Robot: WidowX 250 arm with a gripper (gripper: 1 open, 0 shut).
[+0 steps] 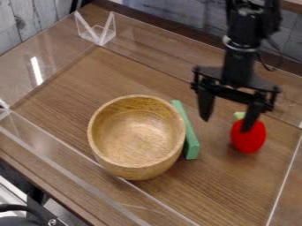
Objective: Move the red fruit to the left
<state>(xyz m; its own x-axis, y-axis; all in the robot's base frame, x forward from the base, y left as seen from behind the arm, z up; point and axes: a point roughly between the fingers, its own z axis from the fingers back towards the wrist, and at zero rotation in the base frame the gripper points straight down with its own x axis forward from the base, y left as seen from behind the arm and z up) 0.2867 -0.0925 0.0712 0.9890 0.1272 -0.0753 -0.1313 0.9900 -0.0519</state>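
We see a black arm (248, 35), thin & made of stacked blocky parts. Its gripper (234, 110) is black too, w/ a wide bar on top & 2 long pointy fingers (207, 104).

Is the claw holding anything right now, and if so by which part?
Nothing is held. The claw hangs open just above the red fruit, its fingers spread and pointing down, not closed on the fruit's sides or its green top.

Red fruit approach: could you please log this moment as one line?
phase: approach | gripper: open, just above red fruit | fruit: on table, right of green block
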